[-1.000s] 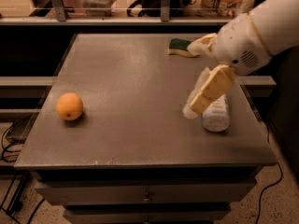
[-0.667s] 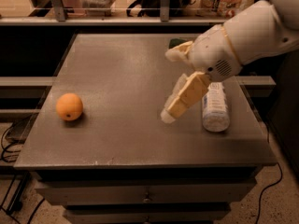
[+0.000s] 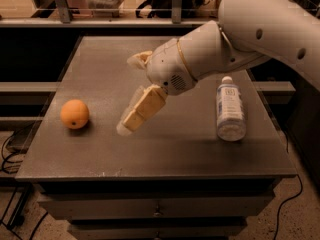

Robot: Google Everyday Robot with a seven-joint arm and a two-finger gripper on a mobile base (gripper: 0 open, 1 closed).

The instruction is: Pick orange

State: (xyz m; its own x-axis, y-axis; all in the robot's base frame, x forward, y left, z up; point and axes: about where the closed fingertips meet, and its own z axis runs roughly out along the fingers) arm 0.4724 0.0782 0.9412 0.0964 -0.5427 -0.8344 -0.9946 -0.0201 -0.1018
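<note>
The orange [image 3: 75,114], small and round with a tiny dark stem dot, sits on the left side of the grey table [image 3: 165,154]. My gripper [image 3: 127,94] hangs over the middle of the table, to the right of the orange and apart from it. Its two tan fingers are spread: one fingertip [image 3: 124,128] points down-left toward the table, the other [image 3: 134,59] is farther back. It holds nothing. The white arm reaches in from the upper right.
A clear plastic bottle [image 3: 230,109] with a white cap lies on its side on the right part of the table. Drawers sit under the table's front edge. A dark shelf and railing run behind the table. Cables lie on the floor at left.
The arm has swung left across the table, from beside the bottle to the middle, closer to the orange. The bottle is now uncovered. The orange has not moved.
</note>
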